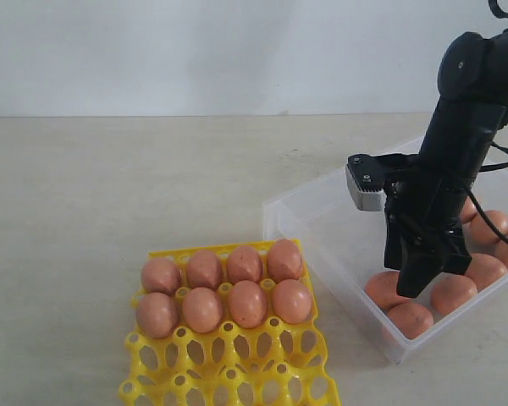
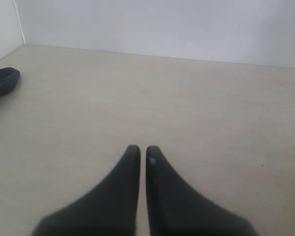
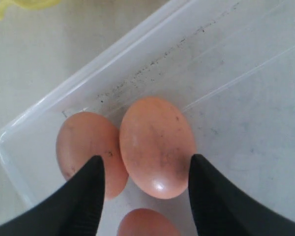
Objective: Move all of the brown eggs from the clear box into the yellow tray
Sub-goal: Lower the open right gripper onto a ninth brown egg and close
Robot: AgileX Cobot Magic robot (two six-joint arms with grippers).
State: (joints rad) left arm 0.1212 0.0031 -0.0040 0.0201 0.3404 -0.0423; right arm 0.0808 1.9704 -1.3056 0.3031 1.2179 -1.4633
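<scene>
Several brown eggs (image 1: 247,303) fill the two far rows of the yellow tray (image 1: 229,372); its near sockets stand bare. More brown eggs (image 1: 411,319) lie in the near corner of the clear box (image 1: 322,211). My right gripper (image 1: 419,283) reaches down into that corner, open. In the right wrist view one egg (image 3: 156,142) shows between the spread fingers of the right gripper (image 3: 146,160), a second egg (image 3: 83,147) touches it, and a third (image 3: 147,223) lies nearer. My left gripper (image 2: 139,150) is shut on nothing over bare table, outside the exterior view.
The box wall (image 3: 64,93) runs close beside the eggs. A corner of the yellow tray (image 3: 19,5) shows beyond it. A dark object (image 2: 2,81) lies at the table's edge in the left wrist view.
</scene>
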